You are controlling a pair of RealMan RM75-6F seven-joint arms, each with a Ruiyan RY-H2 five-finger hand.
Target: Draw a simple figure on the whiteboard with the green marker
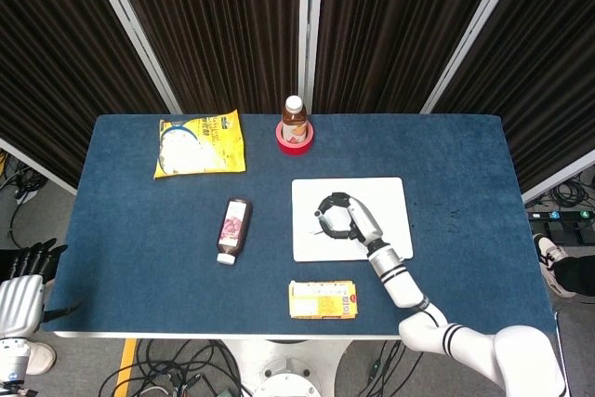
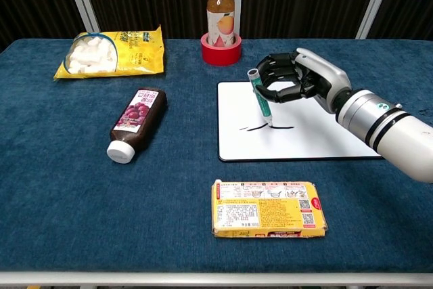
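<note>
The white whiteboard (image 2: 325,133) (image 1: 390,194) lies right of the table's middle and bears a short dark line (image 2: 284,127). My right hand (image 2: 298,80) (image 1: 342,218) grips the green marker (image 2: 259,98), held nearly upright. Its tip touches the board at about the middle of the drawn line. My left hand (image 1: 23,285) hangs off the table's left front corner, fingers apart and holding nothing; it shows only in the head view.
A dark grape juice bottle (image 2: 134,122) lies left of the board. A yellow box (image 2: 268,208) sits in front of it. At the back stand a drink bottle (image 2: 221,13) inside a red tape roll (image 2: 221,51) and a yellow snack bag (image 2: 111,53).
</note>
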